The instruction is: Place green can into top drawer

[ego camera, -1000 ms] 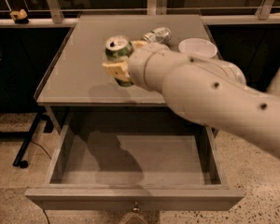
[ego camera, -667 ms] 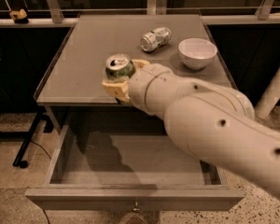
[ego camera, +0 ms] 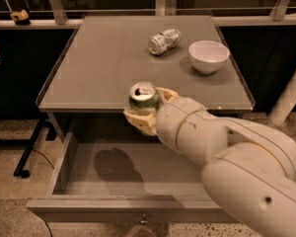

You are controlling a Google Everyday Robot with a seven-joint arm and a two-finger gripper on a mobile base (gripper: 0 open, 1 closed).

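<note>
The green can [ego camera: 143, 97] is upright in my gripper [ego camera: 144, 110], its silver top with pull tab facing the camera. The gripper's cream fingers [ego camera: 138, 121] are shut around the can. The can hangs above the front edge of the grey table [ego camera: 98, 58], over the back part of the open top drawer [ego camera: 133, 174]. The drawer is pulled far out and its floor is bare, with the can's shadow on it. Its small metal knob [ego camera: 144, 221] shows at the bottom edge. My white arm [ego camera: 227, 152] fills the lower right.
A silver-white can [ego camera: 164, 41] lies on its side at the back of the table. A white bowl [ego camera: 208, 56] stands to its right. A black stand leg [ego camera: 32, 147] is on the floor at the left. A white pole [ego camera: 291, 98] leans at the right.
The gripper has carried the green can from over the tabletop toward the front edge and lower, now over the open drawer. The silver-white can and bowl have come into full view.
</note>
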